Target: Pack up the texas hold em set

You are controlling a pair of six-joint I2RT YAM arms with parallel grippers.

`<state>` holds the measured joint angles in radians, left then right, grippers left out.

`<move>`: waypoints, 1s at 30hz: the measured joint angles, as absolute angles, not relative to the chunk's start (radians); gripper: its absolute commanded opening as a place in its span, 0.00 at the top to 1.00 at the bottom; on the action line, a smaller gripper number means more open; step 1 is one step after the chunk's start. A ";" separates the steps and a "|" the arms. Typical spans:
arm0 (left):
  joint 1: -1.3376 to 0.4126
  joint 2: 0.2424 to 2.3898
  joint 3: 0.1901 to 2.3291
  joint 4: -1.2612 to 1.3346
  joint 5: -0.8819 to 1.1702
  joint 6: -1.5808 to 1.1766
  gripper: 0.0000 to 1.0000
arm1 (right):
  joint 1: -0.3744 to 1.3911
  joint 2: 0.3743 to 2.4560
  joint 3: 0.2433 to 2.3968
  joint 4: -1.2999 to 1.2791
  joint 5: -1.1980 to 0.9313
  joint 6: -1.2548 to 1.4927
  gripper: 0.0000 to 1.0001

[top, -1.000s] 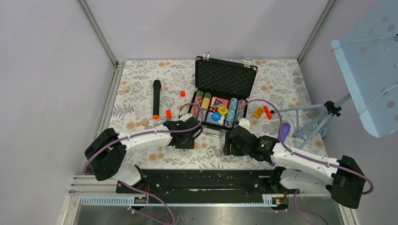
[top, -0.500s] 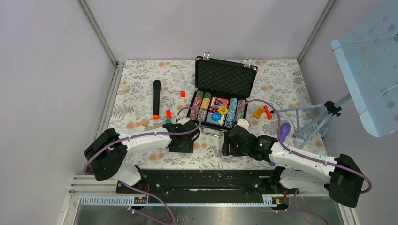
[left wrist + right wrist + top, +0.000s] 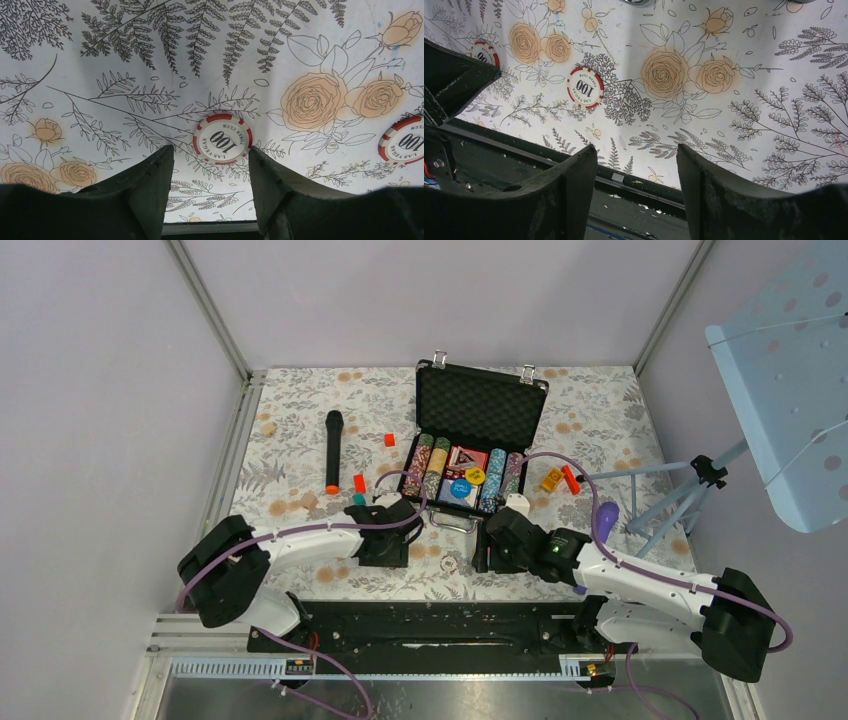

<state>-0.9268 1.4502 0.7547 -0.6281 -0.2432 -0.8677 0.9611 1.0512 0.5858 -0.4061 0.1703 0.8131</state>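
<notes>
"Two pieces lie loose. Where?"

"Both flat on the flowered table [image 3: 125, 60], in front of the open case [image 3: 480, 405]. The first chip [image 3: 222, 141] lies straight ahead of the left gripper [image 3: 210, 152], centred on its gap. The second chip [image 3: 585, 88] lies ahead and left of the right gripper [image 3: 636, 150]."

"And the grippers?"

"Both parted, holding nothing. The left seems better placed."

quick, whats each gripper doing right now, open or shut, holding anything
left gripper: open, holding nothing; a red and white chip lies loose just ahead of its fingertips
right gripper: open, holding nothing
</notes>
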 measured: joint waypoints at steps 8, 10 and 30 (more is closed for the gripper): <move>-0.925 1.451 0.755 -0.628 -0.244 -0.863 0.46 | 0.961 1.051 0.586 -0.406 0.170 0.813 0.34; -0.925 1.452 0.755 -0.628 -0.244 -0.862 0.47 | 0.961 1.051 0.586 -0.406 0.170 0.813 0.34; -0.924 1.480 0.778 -0.611 -0.243 -0.845 0.67 | 0.961 1.050 0.586 -0.406 0.171 0.813 0.34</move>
<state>-0.9237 1.4803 0.7784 -0.6113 -0.2432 -0.8448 0.9607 1.0500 0.5858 -0.4065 0.1707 0.8135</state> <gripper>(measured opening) 0.413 0.665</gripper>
